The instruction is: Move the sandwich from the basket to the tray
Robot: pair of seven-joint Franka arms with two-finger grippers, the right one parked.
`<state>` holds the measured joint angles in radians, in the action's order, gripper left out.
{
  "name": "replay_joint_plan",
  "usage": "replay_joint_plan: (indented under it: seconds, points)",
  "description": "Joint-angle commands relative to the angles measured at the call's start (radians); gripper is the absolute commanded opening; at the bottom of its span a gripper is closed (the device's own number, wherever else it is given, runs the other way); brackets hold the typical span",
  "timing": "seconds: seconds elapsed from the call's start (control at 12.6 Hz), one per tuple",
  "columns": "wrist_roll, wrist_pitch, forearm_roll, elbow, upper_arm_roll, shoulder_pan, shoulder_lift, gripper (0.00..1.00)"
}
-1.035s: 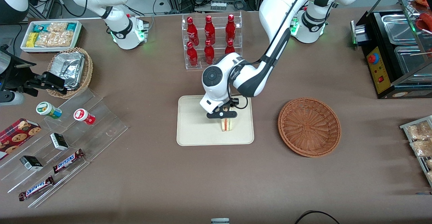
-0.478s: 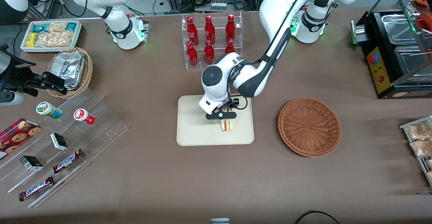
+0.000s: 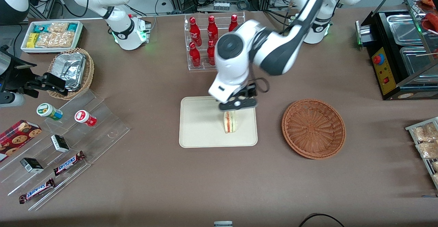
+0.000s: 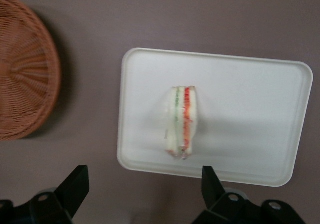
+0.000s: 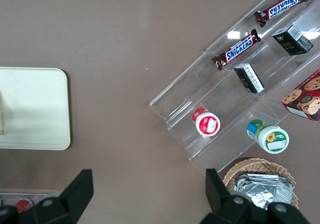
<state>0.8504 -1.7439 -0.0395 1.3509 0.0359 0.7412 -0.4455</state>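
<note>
The sandwich (image 3: 230,121) stands on its edge on the cream tray (image 3: 200,128), on the part nearest the basket; its orange-red and green layers show. It also shows in the left wrist view (image 4: 181,121) on the tray (image 4: 250,114). The reddish-brown wicker basket (image 3: 313,128) stands empty beside the tray, toward the working arm's end; it shows in the left wrist view too (image 4: 25,68). My left gripper (image 3: 237,104) is open and empty, raised above the tray's edge farthest from the front camera, clear of the sandwich. Its fingertips (image 4: 77,184) are spread wide.
A clear rack of red bottles (image 3: 213,39) stands farther from the front camera than the tray, close under the raised arm. A clear stepped stand with snack bars and cups (image 3: 65,141) and a tan basket of foil containers (image 3: 72,71) lie toward the parked arm's end.
My left gripper has let go of the sandwich and risen away from it, moving farther from the front camera. The sandwich stays standing on the tray.
</note>
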Motion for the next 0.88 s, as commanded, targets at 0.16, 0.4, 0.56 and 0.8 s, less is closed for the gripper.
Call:
replay_joint_plan:
  seconds: [0.16,0.4,0.56,0.8]
  points:
    - [-0.027,0.132,0.007,0.053,-0.002,-0.108,0.175,0.99]
    - [-0.169,0.213,0.006,0.073,0.002,-0.206,0.241,0.99]
    - [-0.259,0.245,0.006,0.092,0.002,-0.272,0.277,0.99]
    - [-0.445,0.245,0.007,0.166,0.002,-0.411,0.355,0.99]
